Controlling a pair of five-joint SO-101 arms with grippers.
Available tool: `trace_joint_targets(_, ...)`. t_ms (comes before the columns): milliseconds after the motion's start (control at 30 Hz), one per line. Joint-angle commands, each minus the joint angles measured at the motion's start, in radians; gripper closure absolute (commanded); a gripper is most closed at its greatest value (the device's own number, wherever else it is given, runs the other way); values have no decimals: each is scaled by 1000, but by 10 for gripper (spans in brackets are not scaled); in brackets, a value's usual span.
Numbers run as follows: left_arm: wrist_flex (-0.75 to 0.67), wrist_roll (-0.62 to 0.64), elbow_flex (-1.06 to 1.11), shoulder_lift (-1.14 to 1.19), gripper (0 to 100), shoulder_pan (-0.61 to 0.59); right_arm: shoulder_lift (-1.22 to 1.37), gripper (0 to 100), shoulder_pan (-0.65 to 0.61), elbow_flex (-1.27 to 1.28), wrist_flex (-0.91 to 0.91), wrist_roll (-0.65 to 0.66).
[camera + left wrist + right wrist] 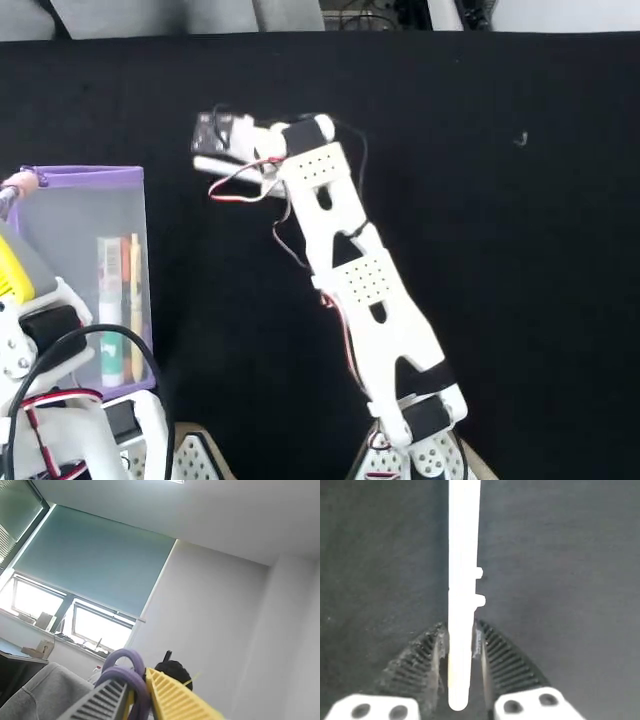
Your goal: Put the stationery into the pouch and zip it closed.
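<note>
Pouch (85,215) lies at the left of the table (500,250), clear with a purple edge, and several pens (115,300) are inside it. The left gripper (135,684) is clamped on the pouch's purple loop (127,661). Further right, the right arm stretches out across the table. The right gripper (460,640) is pinched on a white pen (464,555) near one end, with most of the pen's length sticking out ahead. It is near the pouch's far right corner but apart from it.

The step in hand looks to be feeding this pen in. It would go best if the left gripper kept the loop taut and the pen were lined up lengthwise with the mouth and led in by its free end. The right gripper should let go only once most of the pen is inside. I cannot tell how wide the mouth is open.
</note>
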Motion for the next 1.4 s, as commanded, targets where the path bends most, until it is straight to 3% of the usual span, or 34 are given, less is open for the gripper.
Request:
trace_joint_targets(0, 2, 0, -39, -2, 971, -2, -174, 988, -14, -18, -11, -86)
trace_joint_targets(400, 2, 2, -42, -2, 971, 2, -452, 988, 23, -18, -48, -350)
trace_joint_targets(633, -14, 196, -108, -2, 971, 4, -622, 988, 52, -16, -112, -575)
trace_joint_targets(900, -21, 206, -205, 0, 971, 4, -750, 988, 104, -16, -72, -677)
trace_joint_targets(1233, -12, 201, -323, 5, 970, 325, -888, 988, 66, -16, 25, -681)
trace_joint_targets(1367, 2, 201, -323, 2, 970, 369, -946, 988, 29, -18, 68, -681)
